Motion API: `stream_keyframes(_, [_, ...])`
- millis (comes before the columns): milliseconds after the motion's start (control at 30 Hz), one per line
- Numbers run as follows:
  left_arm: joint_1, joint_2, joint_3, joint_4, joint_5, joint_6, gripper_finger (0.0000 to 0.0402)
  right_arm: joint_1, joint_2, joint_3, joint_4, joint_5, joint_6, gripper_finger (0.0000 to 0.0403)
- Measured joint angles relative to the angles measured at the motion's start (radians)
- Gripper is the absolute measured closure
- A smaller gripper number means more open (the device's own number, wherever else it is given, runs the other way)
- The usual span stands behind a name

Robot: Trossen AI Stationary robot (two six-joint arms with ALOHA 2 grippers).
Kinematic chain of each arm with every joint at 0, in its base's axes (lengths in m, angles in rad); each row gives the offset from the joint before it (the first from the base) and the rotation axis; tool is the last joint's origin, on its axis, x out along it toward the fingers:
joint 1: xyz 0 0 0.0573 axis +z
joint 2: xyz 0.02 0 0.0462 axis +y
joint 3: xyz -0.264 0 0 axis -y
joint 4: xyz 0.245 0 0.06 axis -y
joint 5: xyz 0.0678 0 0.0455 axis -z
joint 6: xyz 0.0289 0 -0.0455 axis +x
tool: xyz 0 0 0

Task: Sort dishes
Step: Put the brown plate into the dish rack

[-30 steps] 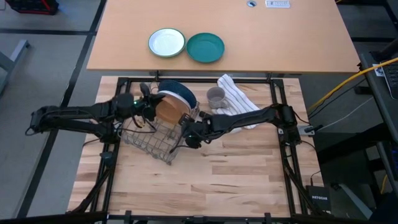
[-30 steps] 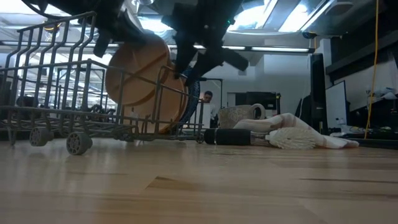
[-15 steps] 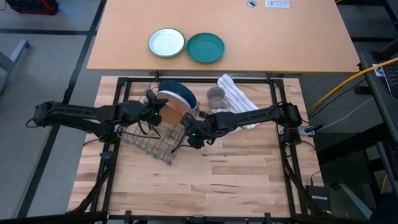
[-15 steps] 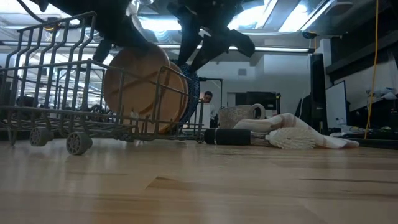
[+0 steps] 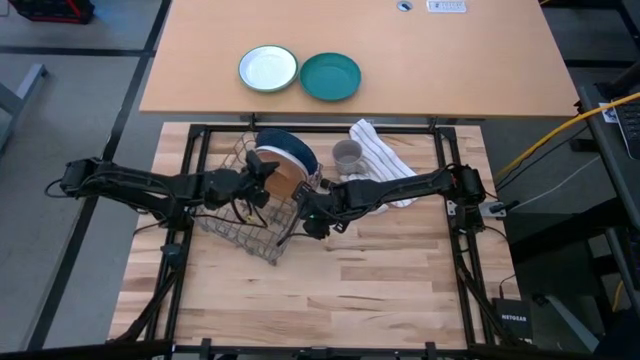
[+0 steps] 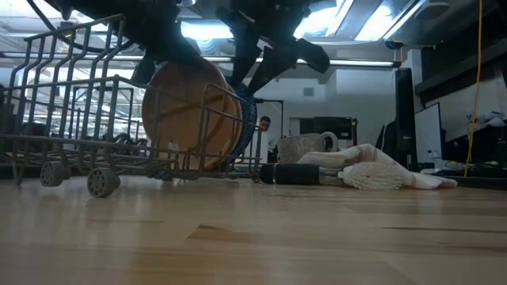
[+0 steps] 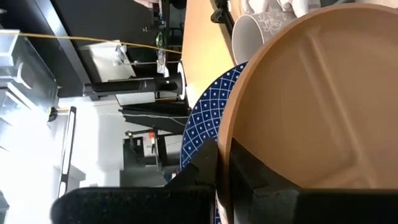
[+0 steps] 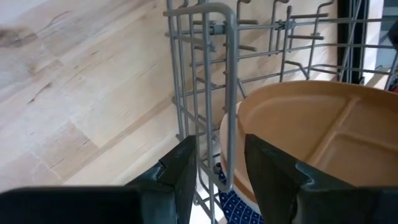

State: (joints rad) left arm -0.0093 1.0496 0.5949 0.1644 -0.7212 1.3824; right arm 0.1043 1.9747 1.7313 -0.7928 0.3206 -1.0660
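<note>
- High view: wire rack [image 5: 240, 225] on the wooden table [image 5: 380, 290]; brown wooden plate [image 5: 283, 182] stands on edge in it, dark blue plate [image 5: 292, 150] just behind, so both sit upright between the tines; left gripper [image 5: 262, 182] pinches the wooden plate's rim to steady it in its slot; right gripper [image 5: 303, 208] at the rack's end wire, fingers spread around a bar, likely bracing the rack; pink plate not seen; mug [image 5: 346, 155] and striped cloth [image 5: 385, 160] beside the rack; white plate [image 5: 268, 69] and teal plate [image 5: 330, 77] apart on the far table
- Low view: wooden plate [image 6: 192, 115] leans slightly inside the rack [image 6: 71, 127], resting on its lower wires; blue plate's edge [image 6: 252, 119] peeks behind; both grippers above, detail unclear
- Left wrist view: fingers [image 7: 208, 180] clamped on the wooden plate [image 7: 311, 106] rim; blue plate [image 7: 208, 118] behind, touching or nearly so
- Right wrist view: fingers [image 8: 180, 168] apart, straddling a rack wire [image 8: 230, 99]; wooden plate [image 8: 305, 137] inside the rack
</note>
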Motion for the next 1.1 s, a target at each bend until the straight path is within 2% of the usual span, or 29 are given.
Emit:
stream_keyframes(500, [0.001, 0.001, 0.000, -0.139, -0.002, -0.066, 0.0400, 0.000, 0.000, 0.000, -0.029, 0.000, 0.015, 0.0265])
stream_keyframes(833, [0.002, 0.001, -0.001, -0.110, -0.005, 0.060, 0.0400, 0.001, 0.000, 0.000, -0.029, 0.000, 0.015, 0.0265])
stream_keyframes(1100, [0.002, 0.001, -0.001, -0.132, -0.005, 0.049, 0.0400, 0.001, 0.001, 0.000, -0.029, 0.000, 0.015, 0.0265])
